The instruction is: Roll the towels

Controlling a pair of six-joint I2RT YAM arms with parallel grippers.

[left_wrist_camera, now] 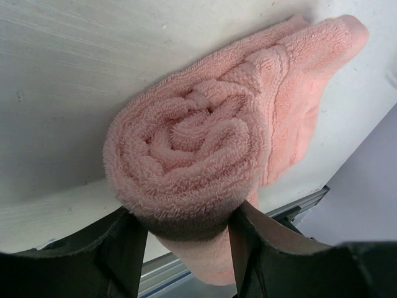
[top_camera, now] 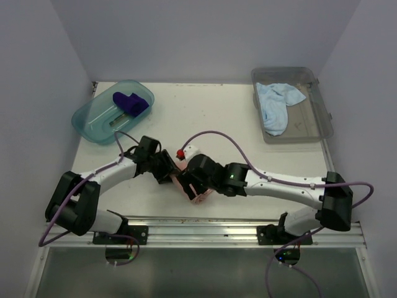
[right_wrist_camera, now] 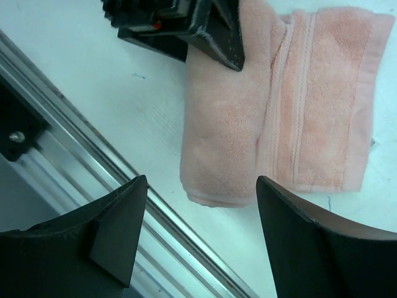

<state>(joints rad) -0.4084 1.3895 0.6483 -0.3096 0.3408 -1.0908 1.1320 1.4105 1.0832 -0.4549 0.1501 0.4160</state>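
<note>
Nearest, item one: rail (top_camera: 205, 225), metal, running along the worktop (top_camera: 211, 118) edge on the near side of the salmon pink towel (right_wrist_camera: 298, 99).

Item two: salmon pink towel, lying on the worktop close to the rail, partly rolled. Its spiral end faces the left wrist camera. A flat flap with a stitched hem band lies unrolled beside the roll.

Item three: left pincer (left_wrist_camera: 186, 233), at the rolled end of the salmon pink towel, one finger pressed into each side of the roll, clamped on it.

Item four: right pincer (right_wrist_camera: 201, 214), over the opposite end of the salmon pink towel, fingers spread wide apart, holding nothing.

Item five: teal tub (top_camera: 93, 124), translucent, beyond the salmon pink towel and to its left, well apart from it. Contents: dark purple towel (top_camera: 130, 102), bunched.

Item six: grey bin (top_camera: 319, 124), clear plastic, beyond the salmon pink towel and to its right, well apart from it. Contents: light blue towel (top_camera: 276, 105), crumpled, in the left part of the bin.
</note>
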